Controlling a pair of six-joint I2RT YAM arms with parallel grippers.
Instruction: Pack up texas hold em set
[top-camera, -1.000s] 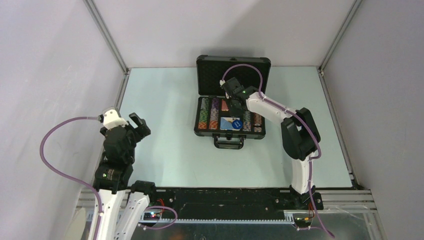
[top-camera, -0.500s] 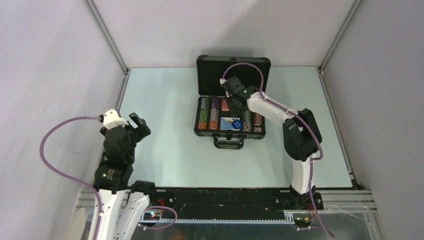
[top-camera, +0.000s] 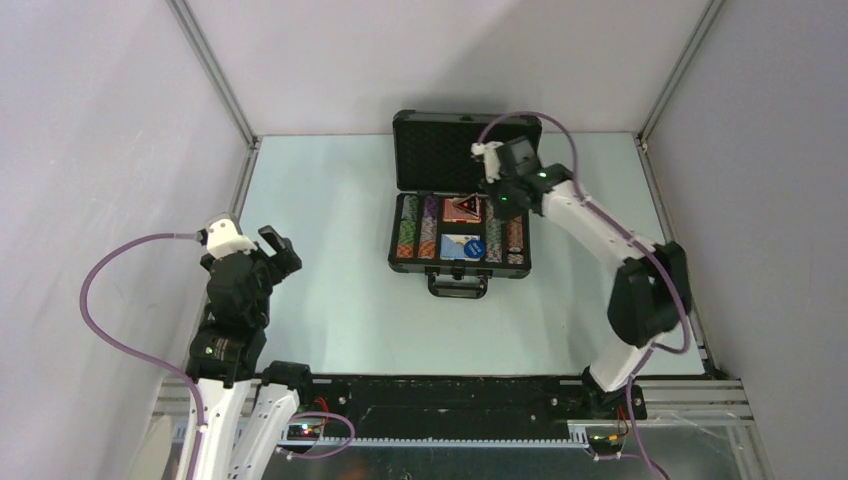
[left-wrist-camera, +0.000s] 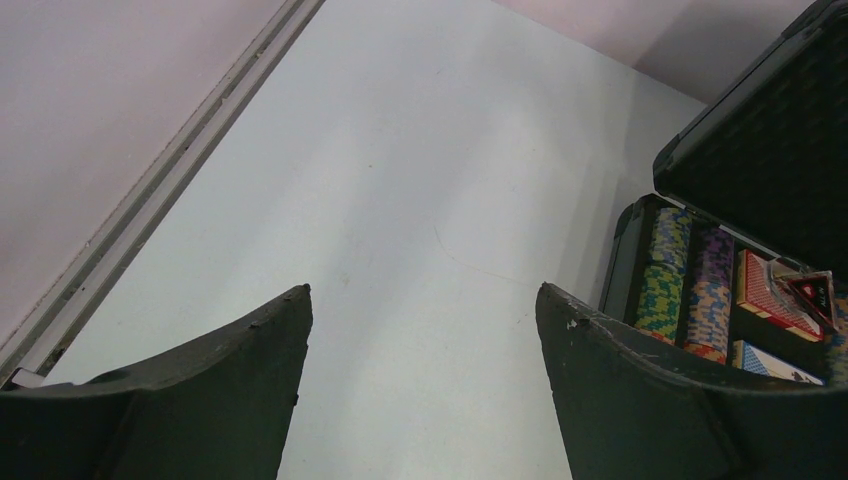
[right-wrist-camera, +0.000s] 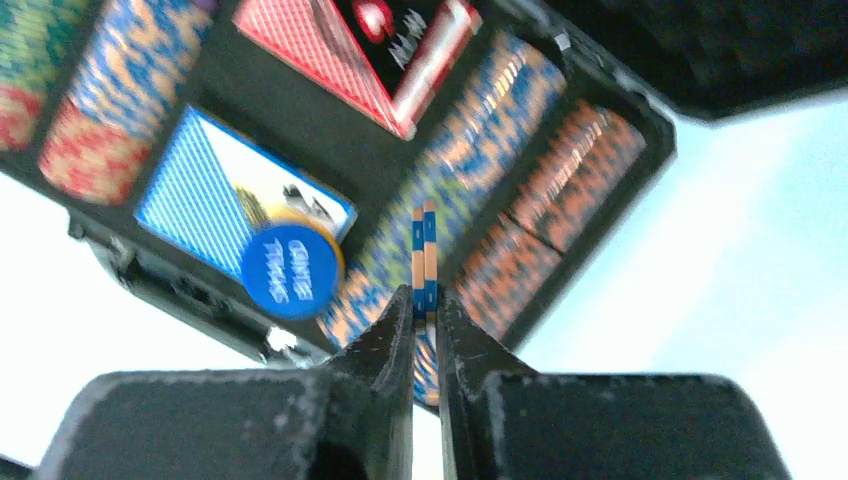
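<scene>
While the right gripper (right-wrist-camera: 424, 300) pinched two blue-and-orange chips (right-wrist-camera: 424, 240) on edge between its closed fingers, it hung above the open briefcase (top-camera: 440, 150), which sat at the far middle of the table (top-camera: 320, 260). To do this step well, the pair probably needed lining up with the matching blue-and-orange row (right-wrist-camera: 480, 130), faces parallel to the chips already stacked. It could then be lowered wherever that row had room before release, so neither chip rolled onto the red card deck (top-camera: 458, 208), its triangular marker (right-wrist-camera: 395, 30) or the blue round button (right-wrist-camera: 290, 272). The left gripper (left-wrist-camera: 422, 310) stood wide apart and empty, well off to the left.
</scene>
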